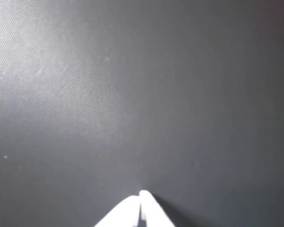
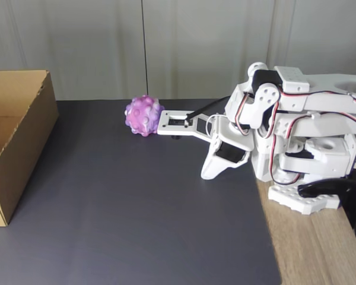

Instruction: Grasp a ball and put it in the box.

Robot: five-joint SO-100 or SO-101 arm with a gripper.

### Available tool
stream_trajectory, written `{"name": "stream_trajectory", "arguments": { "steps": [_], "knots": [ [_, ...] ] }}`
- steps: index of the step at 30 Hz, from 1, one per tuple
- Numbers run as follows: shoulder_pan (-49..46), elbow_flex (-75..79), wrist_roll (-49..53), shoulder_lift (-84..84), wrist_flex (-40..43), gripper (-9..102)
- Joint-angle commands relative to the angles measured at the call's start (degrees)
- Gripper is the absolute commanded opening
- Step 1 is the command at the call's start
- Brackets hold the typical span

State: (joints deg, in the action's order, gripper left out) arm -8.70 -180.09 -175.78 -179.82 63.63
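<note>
The fingers [image 1: 141, 195] are seen pressed together at 6 o'clock in the wrist view, nothing held. They are poised low over the dark worktop [image 1: 132, 94].

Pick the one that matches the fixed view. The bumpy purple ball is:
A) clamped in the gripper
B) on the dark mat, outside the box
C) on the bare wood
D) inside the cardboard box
B: the ball sits on the dark mat, right of the cardboard box.
</note>
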Motion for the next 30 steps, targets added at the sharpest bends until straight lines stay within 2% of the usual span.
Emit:
{"name": "stream_trajectory", "arguments": {
  "steps": [1, 4, 19, 30],
  "knots": [
    [0.26, -0.26, 0.26, 0.44, 1.05, 0],
    [-3.08, -0.26, -0.53, 0.44, 1.05, 0],
    [-7.56, 0.26, -5.89, 0.53, 0.18, 0],
    [-12.04, 8.35, -11.51, 0.53, -2.81, 0]
  ]
}}
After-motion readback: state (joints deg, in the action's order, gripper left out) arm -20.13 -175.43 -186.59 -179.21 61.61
